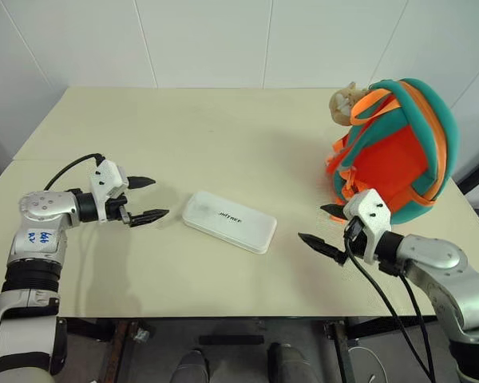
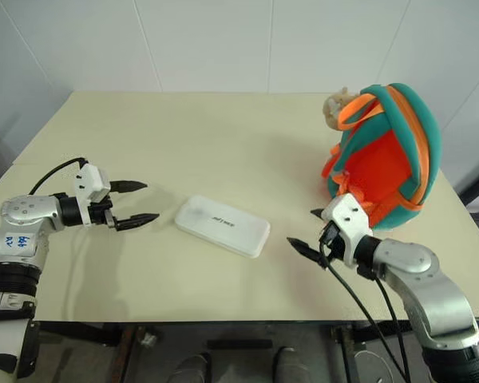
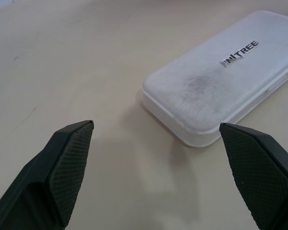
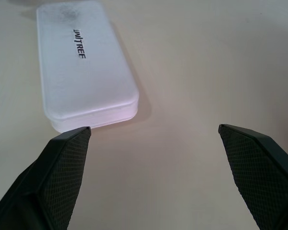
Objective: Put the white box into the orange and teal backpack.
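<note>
I see white box flat on tabletop, frame middle. Backpack upper right. Left claw and right claw both wide open, holding nothing, one near each box end. Closing step next, I think: shut both claws in place, clear of box.

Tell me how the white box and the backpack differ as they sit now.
The white box lies flat and low at mid-table; the backpack stands tall and puffy at the right. The box is plain white with dark lettering; the backpack is orange with teal bands. Both rest on the table, untouched.
</note>
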Robot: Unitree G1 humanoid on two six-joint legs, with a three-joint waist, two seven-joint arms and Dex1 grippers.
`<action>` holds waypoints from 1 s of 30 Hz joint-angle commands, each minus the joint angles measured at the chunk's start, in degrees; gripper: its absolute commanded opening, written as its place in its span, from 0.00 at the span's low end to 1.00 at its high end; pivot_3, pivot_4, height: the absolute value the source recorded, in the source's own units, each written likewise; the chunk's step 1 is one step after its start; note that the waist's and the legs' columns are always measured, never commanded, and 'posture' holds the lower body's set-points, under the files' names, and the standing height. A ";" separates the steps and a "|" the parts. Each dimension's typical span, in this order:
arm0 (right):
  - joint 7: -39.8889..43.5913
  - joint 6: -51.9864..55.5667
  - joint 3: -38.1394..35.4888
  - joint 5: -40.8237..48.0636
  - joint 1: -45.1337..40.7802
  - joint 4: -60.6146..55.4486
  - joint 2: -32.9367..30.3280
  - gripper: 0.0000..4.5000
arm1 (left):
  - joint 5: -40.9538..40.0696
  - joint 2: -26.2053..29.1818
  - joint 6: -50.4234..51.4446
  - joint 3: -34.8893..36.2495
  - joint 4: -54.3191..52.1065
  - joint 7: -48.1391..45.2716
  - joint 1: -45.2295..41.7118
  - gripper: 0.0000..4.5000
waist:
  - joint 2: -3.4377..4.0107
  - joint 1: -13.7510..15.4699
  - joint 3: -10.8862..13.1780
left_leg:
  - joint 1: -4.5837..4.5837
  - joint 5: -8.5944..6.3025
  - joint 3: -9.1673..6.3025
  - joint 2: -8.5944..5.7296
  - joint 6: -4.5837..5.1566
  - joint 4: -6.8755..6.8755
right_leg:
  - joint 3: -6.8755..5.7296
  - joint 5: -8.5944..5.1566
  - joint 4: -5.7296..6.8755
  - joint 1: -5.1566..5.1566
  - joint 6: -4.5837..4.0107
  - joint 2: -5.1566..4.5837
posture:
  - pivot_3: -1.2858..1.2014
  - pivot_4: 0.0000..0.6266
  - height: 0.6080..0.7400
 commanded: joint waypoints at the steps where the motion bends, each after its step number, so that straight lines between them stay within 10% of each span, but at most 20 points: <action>1: -1.93 2.27 -2.06 1.48 -2.31 -1.27 0.27 1.00 | 0.28 -0.30 -0.50 0.07 -1.03 0.73 -1.31 1.00 | 0.00 -0.11 0.00 | 0.00 0.00 0.01 0.00 0.00 0.02 | 0.00 0.01 -0.01 0.00 -0.03 0.00 | 0.52 0.24 1.00; 14: -6.55 7.37 3.22 -3.19 -5.57 -1.29 -0.23 0.96 | 1.19 -1.31 -0.81 -0.20 0.23 3.88 -2.16 1.00 | 0.00 -0.01 0.00 | 0.02 0.01 0.06 0.03 0.01 0.03 | 0.01 0.05 -0.04 -0.01 -0.09 0.01 | 0.52 0.24 1.00; 27: -6.86 8.07 4.43 -0.73 -8.72 -0.09 3.07 0.05 | 4.63 -3.06 -5.25 -1.17 8.59 6.82 -7.48 0.17 | 0.00 0.03 0.00 | 0.01 0.01 0.06 0.03 0.01 0.04 | 0.01 0.08 -0.04 -0.01 -0.05 0.01 | 0.52 0.24 1.00; 30: -7.06 6.28 5.88 -2.19 -6.26 -0.06 3.43 0.00 | 4.74 -4.44 -6.22 -0.74 11.27 8.33 -8.48 0.01 | 0.00 0.18 0.00 | 0.00 0.01 0.06 0.03 0.01 0.03 | 0.01 0.12 -0.04 0.00 0.03 0.01 | 0.52 0.24 1.00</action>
